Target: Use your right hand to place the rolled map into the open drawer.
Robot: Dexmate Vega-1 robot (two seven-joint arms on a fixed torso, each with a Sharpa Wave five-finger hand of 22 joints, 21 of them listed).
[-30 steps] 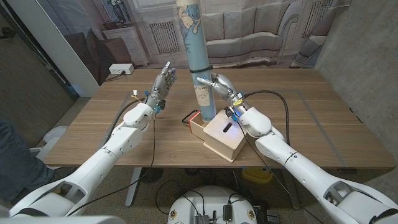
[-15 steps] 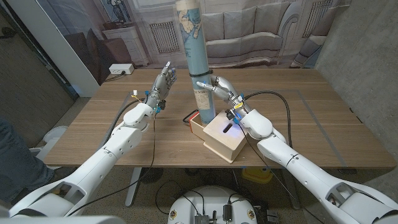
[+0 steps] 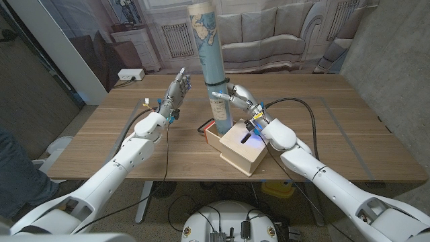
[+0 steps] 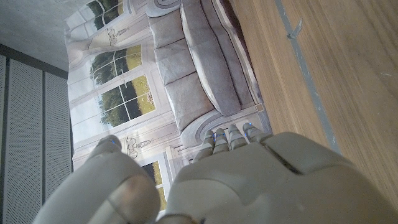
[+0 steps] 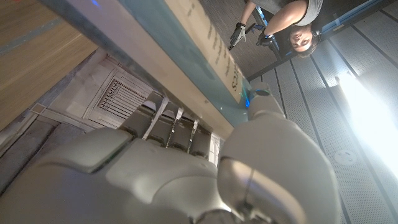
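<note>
Right hand (image 3: 236, 95) grips the map (image 3: 211, 74), a tall blue-grey roll standing nearly upright, fingers wrapped about its lower part. The roll's foot sits just below the hand, inside the open drawer (image 3: 214, 134) of a pale wooden box (image 3: 243, 148); whether it touches the drawer floor cannot be told from the head view. The box lies directly under the right wrist, on the tabletop (image 3: 336, 134). The drawer's red front and black handle are on the side away from the right arm.

In the right wrist view the same hand (image 5: 186, 168) shows its back, with the map (image 5: 180, 53) crossing just beyond the fingertips.

Left hand (image 3: 176, 89) is raised above the tabletop, empty, fingers apart and pointing forward, close beside the roll but apart from it. Its back (image 4: 249, 186) shows in the left wrist view.
</note>
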